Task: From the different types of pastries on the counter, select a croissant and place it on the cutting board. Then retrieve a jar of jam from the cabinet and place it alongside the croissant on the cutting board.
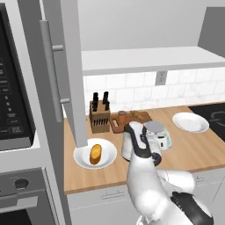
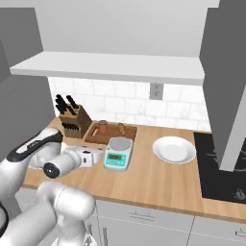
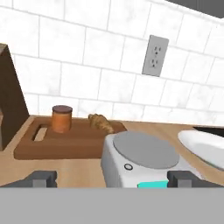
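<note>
The mid-brown cutting board [image 3: 65, 142] lies against the tiled wall, beside the knife block. On it stand the reddish-brown jar of jam [image 3: 61, 118] and, just to its right, the lumpy golden croissant [image 3: 101, 123], a small gap between them. The board [image 1: 128, 124], jar [image 1: 122, 117] and croissant [image 1: 139, 115] also show past the arm in the left base view. My gripper [image 3: 113, 178] is open and holds nothing; it hangs low over the counter [image 1: 193, 147], short of the board, with the scale close in front. The orange-yellow roll [image 1: 95, 154] rests on a white plate [image 1: 81, 160]. The grey cabinet door [image 1: 57, 66] stands open.
A white kitchen scale [image 3: 140, 162] with a grey round top sits between my gripper and the board. The knife block [image 1: 99, 116] stands left of the board. An empty white plate [image 2: 174, 149] lies right of the scale, a black cooktop [image 2: 221, 163] beyond. The microwave [image 1: 13, 101] is at far left.
</note>
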Motion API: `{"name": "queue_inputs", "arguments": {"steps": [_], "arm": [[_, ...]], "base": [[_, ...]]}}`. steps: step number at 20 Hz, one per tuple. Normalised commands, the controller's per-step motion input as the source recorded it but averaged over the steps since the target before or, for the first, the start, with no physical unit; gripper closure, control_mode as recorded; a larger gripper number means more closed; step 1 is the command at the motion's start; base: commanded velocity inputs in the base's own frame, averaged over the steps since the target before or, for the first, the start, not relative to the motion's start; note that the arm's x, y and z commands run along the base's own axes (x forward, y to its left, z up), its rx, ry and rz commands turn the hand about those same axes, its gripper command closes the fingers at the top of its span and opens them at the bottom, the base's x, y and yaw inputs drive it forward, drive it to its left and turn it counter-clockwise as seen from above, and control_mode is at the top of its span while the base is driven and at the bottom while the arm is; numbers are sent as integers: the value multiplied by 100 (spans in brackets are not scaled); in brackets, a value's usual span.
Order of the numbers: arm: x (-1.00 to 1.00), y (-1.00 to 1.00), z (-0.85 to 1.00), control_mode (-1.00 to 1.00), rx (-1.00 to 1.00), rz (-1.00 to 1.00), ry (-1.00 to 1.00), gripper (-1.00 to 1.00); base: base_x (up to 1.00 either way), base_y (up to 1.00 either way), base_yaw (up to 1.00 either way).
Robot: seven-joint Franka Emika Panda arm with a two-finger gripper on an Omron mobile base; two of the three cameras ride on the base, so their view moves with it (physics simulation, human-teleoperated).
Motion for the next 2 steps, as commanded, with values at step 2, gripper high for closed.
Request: {"name": "queue_inputs", "arguments": {"steps": [2], "arm": [[-49, 0, -5, -100, 0, 0, 0, -100]], "base": [[0, 0, 0]]}}
